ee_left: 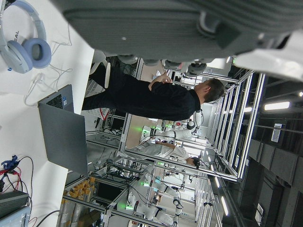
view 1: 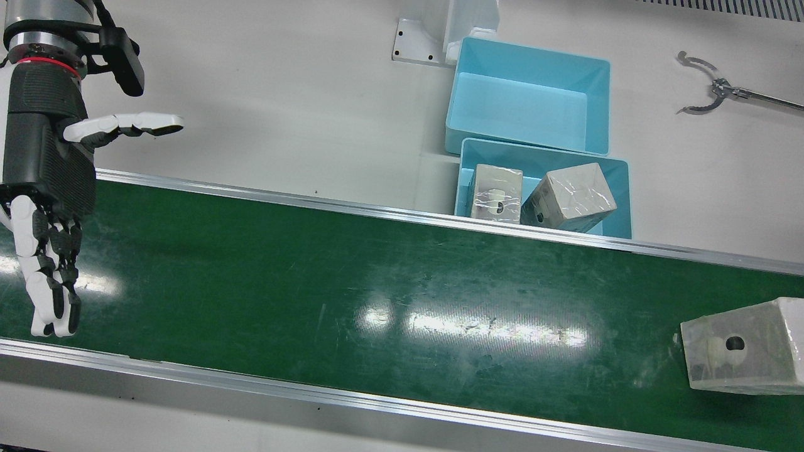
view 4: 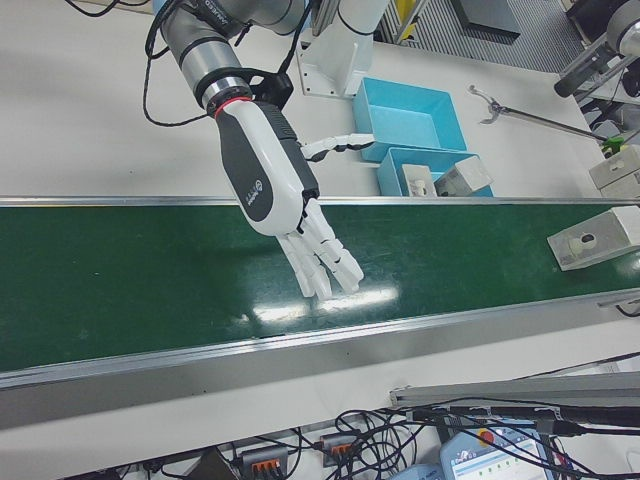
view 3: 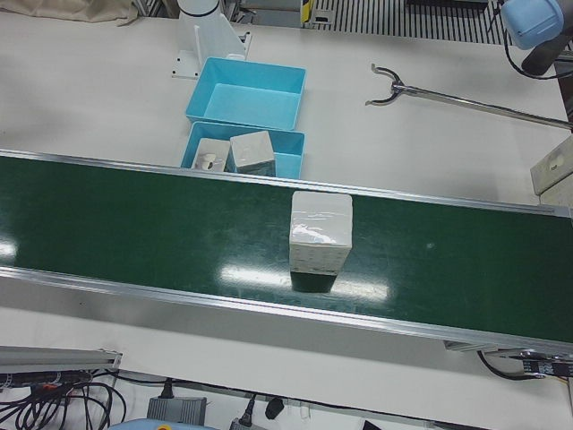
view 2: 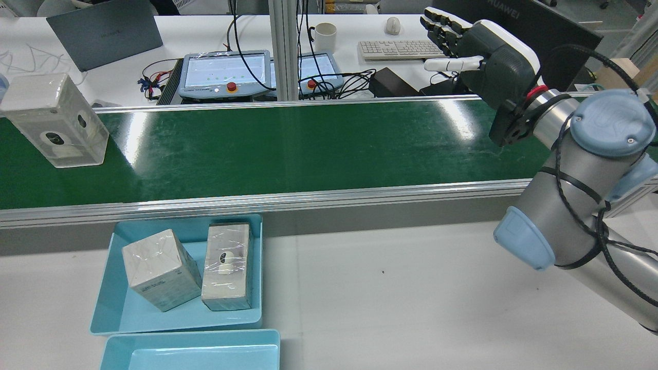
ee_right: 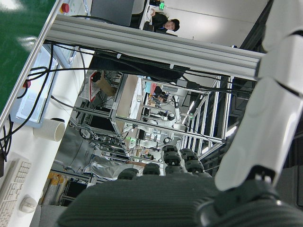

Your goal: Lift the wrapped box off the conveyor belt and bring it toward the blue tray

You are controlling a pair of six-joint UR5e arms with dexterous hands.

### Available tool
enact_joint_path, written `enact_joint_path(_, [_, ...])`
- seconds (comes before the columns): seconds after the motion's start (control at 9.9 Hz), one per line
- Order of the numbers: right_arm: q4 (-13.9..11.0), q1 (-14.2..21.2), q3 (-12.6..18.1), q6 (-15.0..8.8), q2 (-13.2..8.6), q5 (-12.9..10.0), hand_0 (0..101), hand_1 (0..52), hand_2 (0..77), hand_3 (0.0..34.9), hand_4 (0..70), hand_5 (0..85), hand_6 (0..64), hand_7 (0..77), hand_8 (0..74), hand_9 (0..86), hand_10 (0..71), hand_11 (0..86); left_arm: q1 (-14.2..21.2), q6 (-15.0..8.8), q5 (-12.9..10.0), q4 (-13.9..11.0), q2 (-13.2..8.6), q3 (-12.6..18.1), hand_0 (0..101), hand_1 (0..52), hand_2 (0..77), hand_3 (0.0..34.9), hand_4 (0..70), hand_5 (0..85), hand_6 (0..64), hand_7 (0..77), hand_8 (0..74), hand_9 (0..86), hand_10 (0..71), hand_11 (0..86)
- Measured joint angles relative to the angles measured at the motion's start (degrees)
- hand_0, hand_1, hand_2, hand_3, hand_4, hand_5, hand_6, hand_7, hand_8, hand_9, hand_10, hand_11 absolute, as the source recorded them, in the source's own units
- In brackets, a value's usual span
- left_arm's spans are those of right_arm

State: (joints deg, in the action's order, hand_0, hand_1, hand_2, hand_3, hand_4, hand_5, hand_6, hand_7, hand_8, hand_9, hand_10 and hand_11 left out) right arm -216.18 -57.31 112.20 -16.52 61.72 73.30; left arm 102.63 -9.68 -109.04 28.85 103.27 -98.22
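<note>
A wrapped box (view 1: 741, 355) with a dark hole in one face stands on the green conveyor belt (view 1: 377, 276) at its far end, away from my right hand. It also shows in the rear view (view 2: 54, 121), the left-front view (view 3: 320, 233) and the right-front view (view 4: 595, 238). My right hand (view 1: 47, 207) hovers over the other end of the belt, open, fingers spread and empty; the right-front view (view 4: 275, 180) shows it too. The blue tray (view 1: 546, 156) beside the belt holds two wrapped boxes (view 2: 159, 270) (view 2: 227, 264). My left hand (ee_left: 165, 28) shows only in its own view, empty.
A second, empty blue tray (view 1: 527, 103) sits just behind the first. A metal reacher claw (view 1: 716, 91) lies on the white table past the trays. Control pendants (view 2: 221, 72), a mug (view 2: 325, 37) and a keyboard (view 2: 398, 49) stand beyond the belt's far rail.
</note>
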Motion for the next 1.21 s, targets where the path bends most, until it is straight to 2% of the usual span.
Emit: enact_joint_path(1.21, [0.06,0.78,-0.59,0.0,0.42,0.0,41,9.8,11.4,0.8,0.0,8.2,0.0,0.0,0.5,1.1,0.0,1.1,0.0,0.0,0.0,0.0,0.0,0.0,0,0.0,1.1,0.0,0.0,1.1,0.0,0.0,0.0,0.0,0.0,0.0])
